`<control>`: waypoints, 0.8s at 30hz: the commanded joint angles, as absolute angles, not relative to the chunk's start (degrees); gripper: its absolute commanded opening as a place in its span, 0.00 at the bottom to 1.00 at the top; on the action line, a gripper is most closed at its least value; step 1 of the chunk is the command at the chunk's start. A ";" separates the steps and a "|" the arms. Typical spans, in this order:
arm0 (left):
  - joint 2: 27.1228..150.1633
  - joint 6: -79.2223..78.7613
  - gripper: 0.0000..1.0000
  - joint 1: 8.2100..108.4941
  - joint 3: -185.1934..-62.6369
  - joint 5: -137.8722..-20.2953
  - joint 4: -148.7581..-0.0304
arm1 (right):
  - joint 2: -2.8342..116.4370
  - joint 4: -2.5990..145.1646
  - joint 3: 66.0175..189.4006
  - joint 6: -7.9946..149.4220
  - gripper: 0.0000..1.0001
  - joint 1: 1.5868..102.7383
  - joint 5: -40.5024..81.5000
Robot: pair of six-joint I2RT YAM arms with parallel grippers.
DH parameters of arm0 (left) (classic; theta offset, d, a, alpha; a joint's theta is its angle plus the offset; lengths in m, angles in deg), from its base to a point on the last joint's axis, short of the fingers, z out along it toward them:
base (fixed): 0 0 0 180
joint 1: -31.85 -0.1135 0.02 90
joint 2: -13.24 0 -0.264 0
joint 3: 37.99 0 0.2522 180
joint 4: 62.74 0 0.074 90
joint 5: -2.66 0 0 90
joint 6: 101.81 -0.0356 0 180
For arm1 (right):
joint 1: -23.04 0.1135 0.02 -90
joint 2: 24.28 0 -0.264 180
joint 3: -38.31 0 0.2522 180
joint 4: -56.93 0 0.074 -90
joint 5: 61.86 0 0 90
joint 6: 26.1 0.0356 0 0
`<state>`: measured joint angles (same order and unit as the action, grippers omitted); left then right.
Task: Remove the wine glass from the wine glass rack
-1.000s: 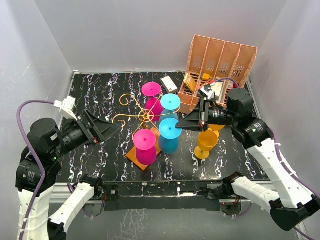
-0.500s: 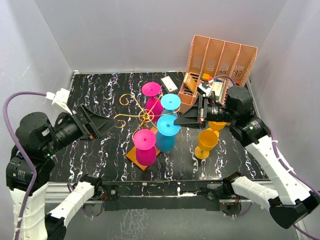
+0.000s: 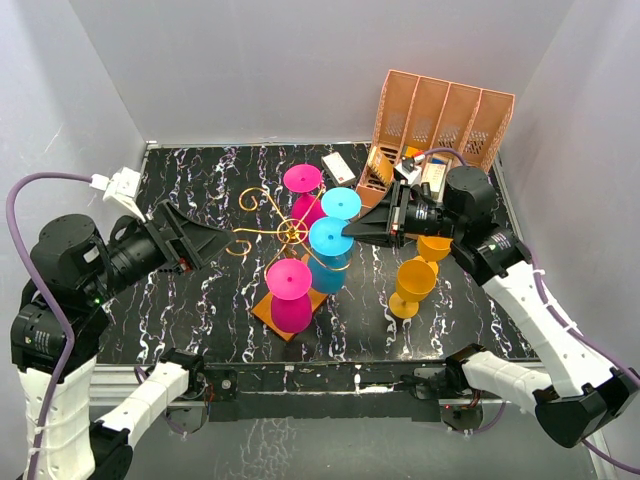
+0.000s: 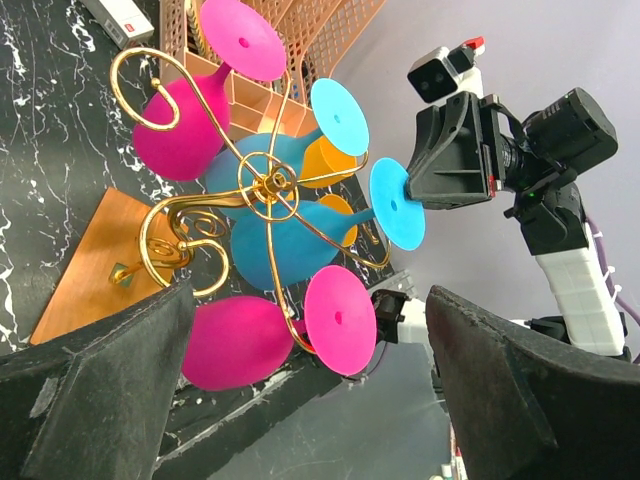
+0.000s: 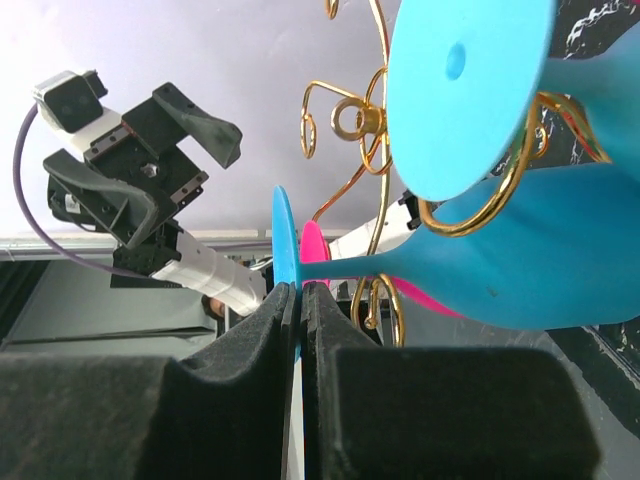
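Observation:
The gold wine glass rack (image 3: 291, 233) stands on its orange base (image 3: 268, 311) mid-table, and shows in the left wrist view (image 4: 265, 185). Pink glasses (image 3: 302, 180) (image 3: 288, 282) and a blue one (image 3: 341, 203) hang upside down on its arms. My right gripper (image 3: 350, 229) is shut on the foot of another blue wine glass (image 3: 330, 239), whose stem is now clear of the gold arm; the wrist view shows my right gripper (image 5: 300, 300) pinching the thin foot disc (image 5: 283, 235). My left gripper (image 3: 226, 243) is open and empty, left of the rack, its fingers (image 4: 100, 390) apart.
Two orange glasses (image 3: 412, 285) (image 3: 435, 246) stand upright on the table right of the rack, below my right arm. A salmon slotted organiser (image 3: 440, 118) stands at the back right, with a small white box (image 3: 338, 165) beside it.
My right gripper has carried the blue glass's foot back, slightly left. My left gripper has drawn back a little to the left and risen.

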<state>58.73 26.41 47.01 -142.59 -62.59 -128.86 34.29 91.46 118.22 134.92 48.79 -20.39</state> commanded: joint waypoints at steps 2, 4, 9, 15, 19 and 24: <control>58.76 26.97 0.97 46.87 -141.49 -60.89 -125.75 | 34.53 89.85 119.68 135.35 0.08 48.68 -17.13; 58.85 27.12 0.97 46.80 -141.55 -60.79 -125.17 | 34.56 92.55 120.51 134.96 0.08 48.75 -14.84; 59.43 27.48 0.97 46.78 -142.07 -60.44 -123.93 | 33.57 97.89 122.37 132.95 0.08 48.70 -8.57; 60.42 27.87 0.97 46.80 -142.56 -59.69 -122.57 | 31.64 100.94 122.11 132.72 0.08 48.67 -4.93; 61.73 27.68 0.97 46.80 -143.79 -59.68 -121.89 | 29.40 101.66 121.40 132.79 0.08 48.68 -3.26; 62.93 30.27 0.97 46.84 -142.60 -57.03 -117.84 | 26.08 102.49 120.82 132.87 0.08 48.69 -1.11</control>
